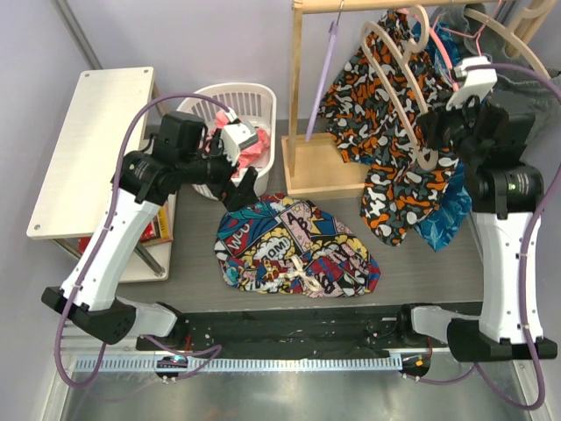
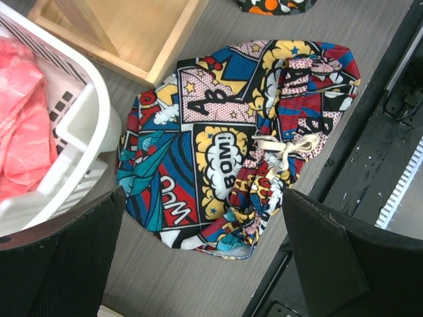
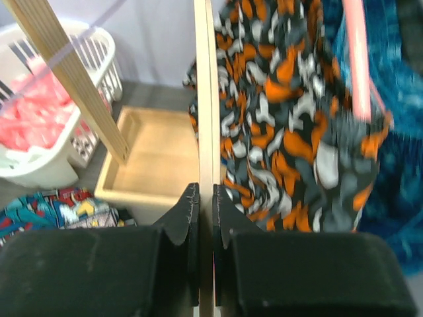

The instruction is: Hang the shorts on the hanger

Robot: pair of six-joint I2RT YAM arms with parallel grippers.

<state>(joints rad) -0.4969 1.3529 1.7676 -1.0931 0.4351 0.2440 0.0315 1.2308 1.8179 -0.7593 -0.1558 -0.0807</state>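
Note:
The comic-print shorts (image 1: 294,246) lie bunched on the grey table, the white drawstring toward the near edge; they also show in the left wrist view (image 2: 231,132) and at the lower left of the right wrist view (image 3: 53,205). My left gripper (image 1: 235,186) hangs open and empty above their far left edge, its jaws wide apart (image 2: 201,198). The beige wooden hanger (image 1: 392,83) hangs tilted by the rack at the right. My right gripper (image 1: 436,132) is shut on one of the hanger's wooden members (image 3: 205,99), the jaws clamped on both sides (image 3: 205,191).
An orange-black-white garment (image 1: 399,175) hangs behind the hanger, with blue cloth beside it. A lilac hanger (image 1: 326,70) and a pink hanger (image 1: 443,48) hang on the wooden rack, whose base tray (image 1: 320,171) sits mid-table. A white basket (image 1: 254,96) with pink cloth stands back left, by a shelf (image 1: 88,149).

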